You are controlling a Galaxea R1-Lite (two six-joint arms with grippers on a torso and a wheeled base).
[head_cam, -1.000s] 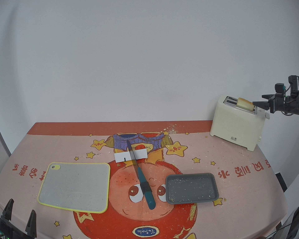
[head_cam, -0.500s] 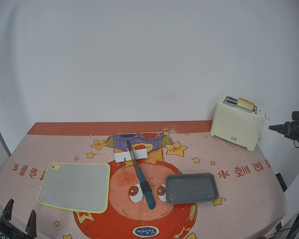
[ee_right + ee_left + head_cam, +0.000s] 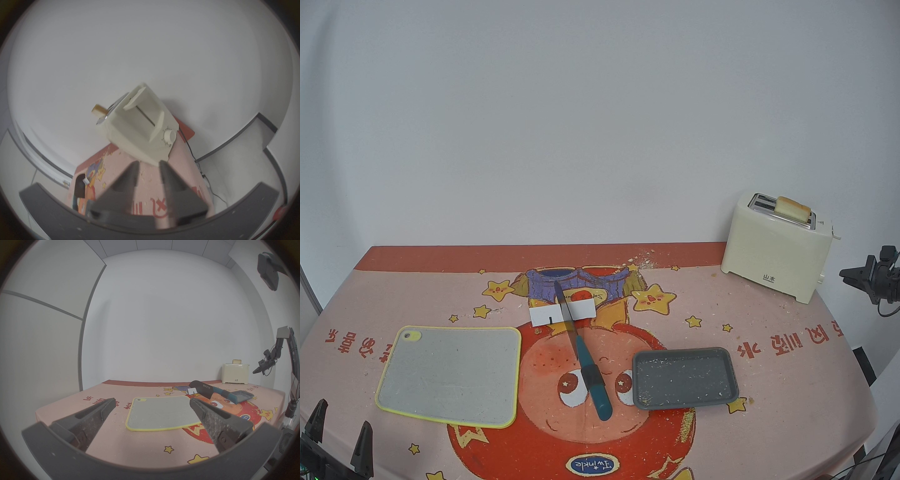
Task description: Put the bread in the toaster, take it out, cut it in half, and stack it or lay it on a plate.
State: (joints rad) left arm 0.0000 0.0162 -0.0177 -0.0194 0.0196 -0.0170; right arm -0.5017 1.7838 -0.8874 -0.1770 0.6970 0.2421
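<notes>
Bread slice (image 3: pixel 793 209) pokes up from the toaster (image 3: pixel 776 250), right gripper (image 3: pixel 148 165) just beside it, narrowly parted and empty, left gripper (image 3: pixel 152 400) spread wide over the bench (image 3: pixel 456 294).

Bread (image 3: pixel 792 208) is mostly sitting down inside the toaster (image 3: pixel 775 250) slot, with only its top crust poking out. Right gripper (image 3: pixel 847 274) is getting chopped off by the head view's right edge, and left gripper (image 3: pixel 342 415) is barely peeking over the bottom edge. From the left wrist, the knife (image 3: pixel 215 390) is probably covering one end of the plate (image 3: pixel 245 393); it's looking kinda tiny there.
</notes>
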